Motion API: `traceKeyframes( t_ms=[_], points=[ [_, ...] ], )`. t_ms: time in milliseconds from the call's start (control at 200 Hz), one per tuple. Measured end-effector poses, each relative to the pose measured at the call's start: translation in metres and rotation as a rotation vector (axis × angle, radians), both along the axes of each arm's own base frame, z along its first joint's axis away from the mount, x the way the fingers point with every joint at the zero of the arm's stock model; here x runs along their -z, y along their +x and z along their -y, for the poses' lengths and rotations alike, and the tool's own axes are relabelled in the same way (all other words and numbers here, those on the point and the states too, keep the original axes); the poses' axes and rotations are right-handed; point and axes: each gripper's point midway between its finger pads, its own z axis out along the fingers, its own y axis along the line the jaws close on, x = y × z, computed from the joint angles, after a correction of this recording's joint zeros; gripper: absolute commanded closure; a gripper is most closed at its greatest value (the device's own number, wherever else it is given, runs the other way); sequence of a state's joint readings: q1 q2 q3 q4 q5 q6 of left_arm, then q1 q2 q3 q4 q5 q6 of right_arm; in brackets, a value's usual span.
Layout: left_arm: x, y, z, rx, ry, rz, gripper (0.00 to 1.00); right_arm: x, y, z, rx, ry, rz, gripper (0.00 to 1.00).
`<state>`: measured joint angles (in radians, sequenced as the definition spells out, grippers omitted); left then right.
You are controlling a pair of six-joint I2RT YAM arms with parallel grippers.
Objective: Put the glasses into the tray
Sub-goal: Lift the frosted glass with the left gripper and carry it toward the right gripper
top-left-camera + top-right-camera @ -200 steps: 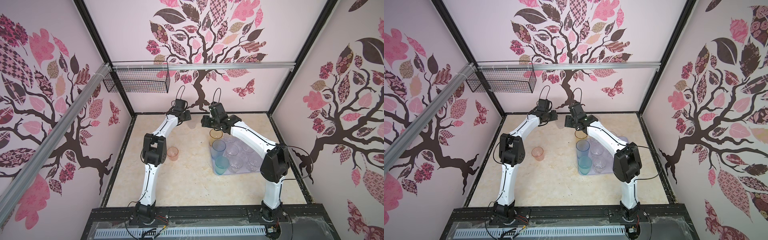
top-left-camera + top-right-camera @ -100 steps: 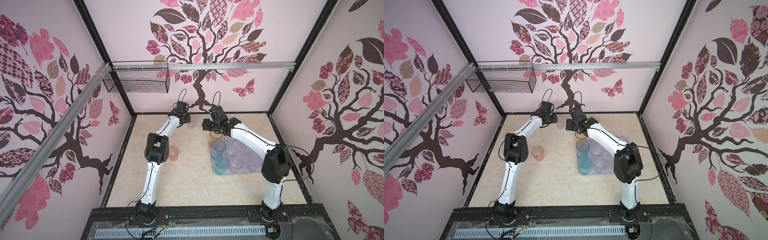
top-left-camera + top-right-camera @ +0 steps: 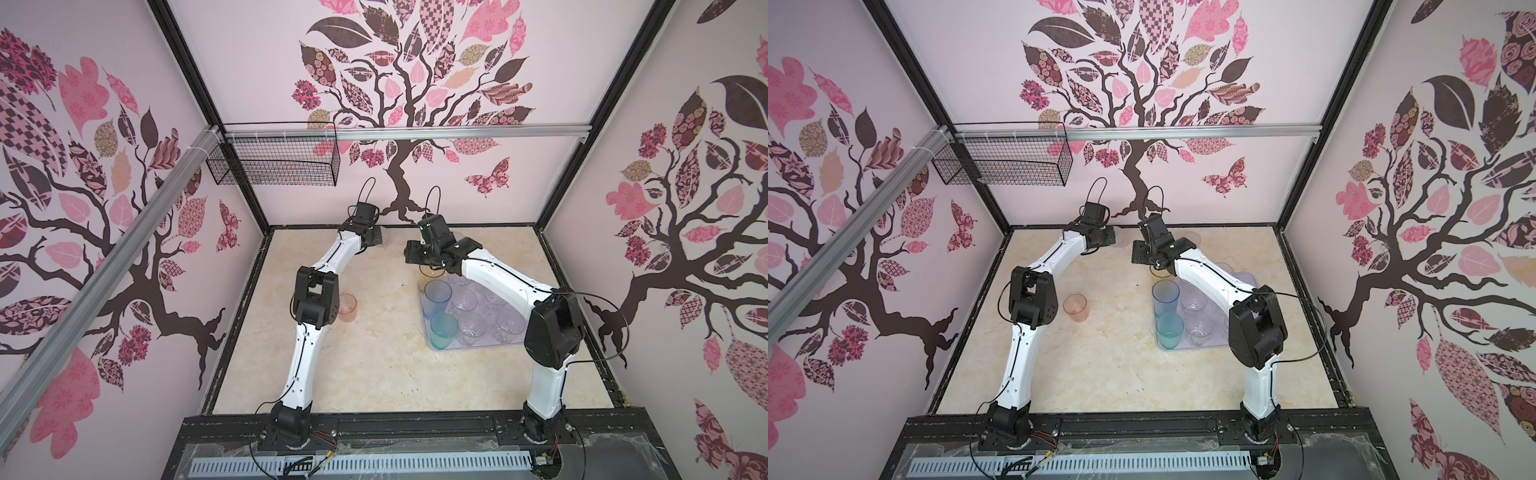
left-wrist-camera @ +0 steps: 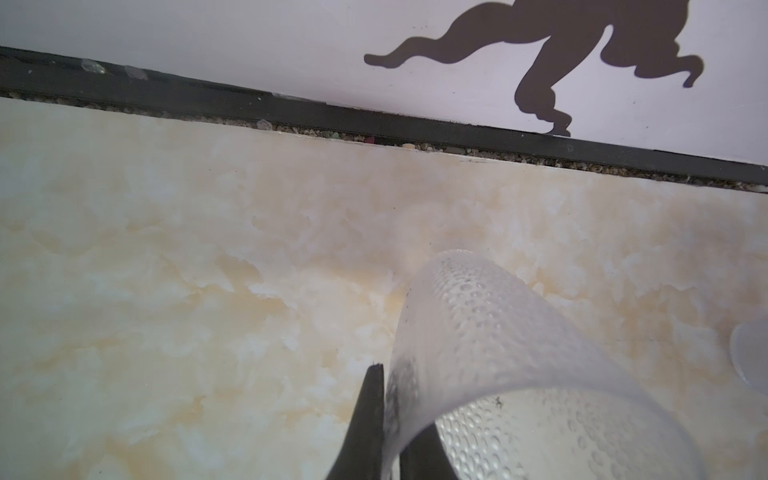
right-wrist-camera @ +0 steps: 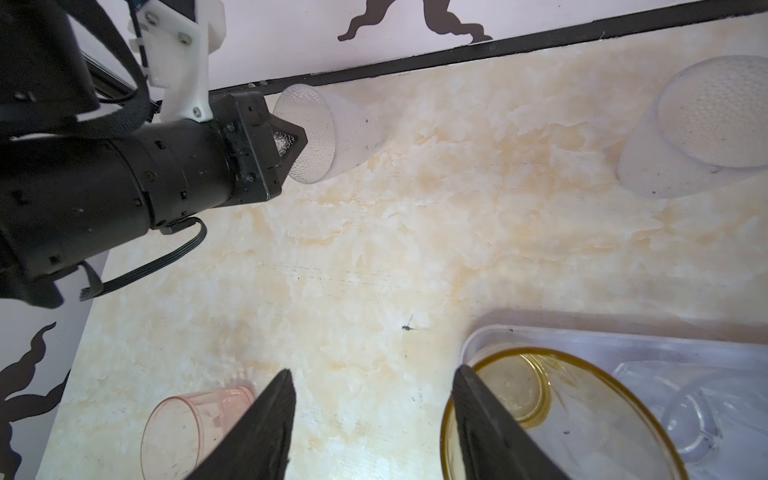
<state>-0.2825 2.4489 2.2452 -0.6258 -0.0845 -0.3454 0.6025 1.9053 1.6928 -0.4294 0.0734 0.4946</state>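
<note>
My left gripper (image 4: 392, 419) is shut on the rim wall of a clear dimpled glass (image 4: 490, 332), with one finger inside the mouth and one outside. That glass (image 5: 336, 137) is tipped over near the back wall. My right gripper (image 5: 374, 372) is open and empty above the table, beside the tray's (image 5: 582, 332) corner. An amber glass (image 5: 540, 415) stands in that corner, right by one fingertip. In both top views the lavender tray (image 3: 478, 348) holds a tall blue glass (image 3: 437, 297), a teal glass (image 3: 443, 330) and several clear ones. A pink glass (image 3: 347, 307) stands outside it.
Another clear dimpled glass (image 5: 698, 124) sits on the table near the back wall, right of the left gripper. A black wire basket (image 3: 274, 160) hangs on the back left rail. A black frame edge (image 4: 374, 124) runs along the foot of the back wall.
The left jaws have shut on the clear glass's wall. The right gripper has stayed by the amber glass, with its jaws a little wider.
</note>
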Motion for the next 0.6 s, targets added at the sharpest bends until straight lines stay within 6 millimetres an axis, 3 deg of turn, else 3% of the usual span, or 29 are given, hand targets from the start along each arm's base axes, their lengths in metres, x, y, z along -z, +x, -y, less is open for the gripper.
traceKeyframes(
  t_ms=[170, 360, 475, 600],
  points=[
    [-0.036, -0.032, -0.009, -0.002, -0.001, -0.004, 1.0, -0.018, -0.013, -0.008, -0.026, 0.017, 0.025, 0.37],
    [-0.071, -0.099, -0.024, -0.003, -0.018, -0.017, 1.0, -0.061, -0.042, -0.024, -0.085, 0.059, 0.088, 0.39],
    [-0.073, -0.144, -0.029, 0.01, -0.027, -0.047, 1.0, -0.079, -0.067, -0.038, -0.136, 0.081, 0.112, 0.4],
    [-0.06, -0.195, -0.031, 0.026, -0.03, -0.114, 1.0, -0.074, -0.099, -0.039, -0.175, 0.08, 0.092, 0.4]
  ],
)
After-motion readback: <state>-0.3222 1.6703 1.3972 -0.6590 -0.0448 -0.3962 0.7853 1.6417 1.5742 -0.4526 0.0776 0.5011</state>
